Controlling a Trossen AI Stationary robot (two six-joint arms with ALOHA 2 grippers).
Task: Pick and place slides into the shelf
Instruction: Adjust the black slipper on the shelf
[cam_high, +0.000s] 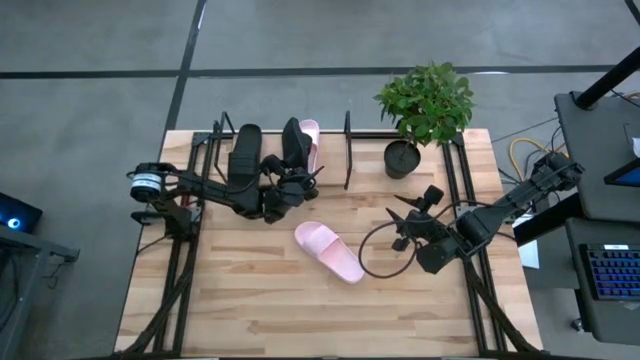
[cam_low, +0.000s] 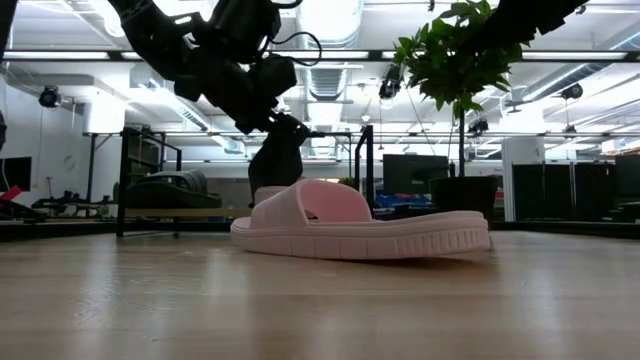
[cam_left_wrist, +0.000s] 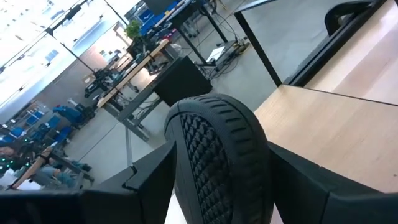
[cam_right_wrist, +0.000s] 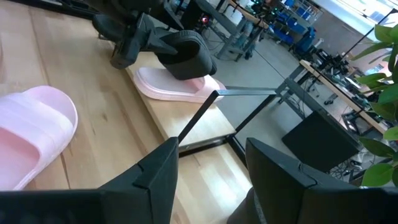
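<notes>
A matte black slide sandal (cam_high: 295, 145) is being gripped heel-up by the left gripper (cam_high: 283, 188), for standing in the black-rod, wooden-board shelf (cam_high: 349, 150). The right gripper (cam_high: 405, 228) is waiting open-jawed near the pale pink slide sandal (cam_high: 328, 251).

Grey floor (cam_high: 90, 60), desks (cam_right_wrist: 323, 68) behind.

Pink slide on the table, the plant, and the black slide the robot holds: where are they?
Pink slide (cam_high: 328, 251): high view, middle of its footbed.
Plant (cam_high: 427, 100): high view, on the leaves.
Black slide (cam_left_wrist: 214, 162): left wrist view, on its patterned sole, between the left hand's fingers.
</notes>
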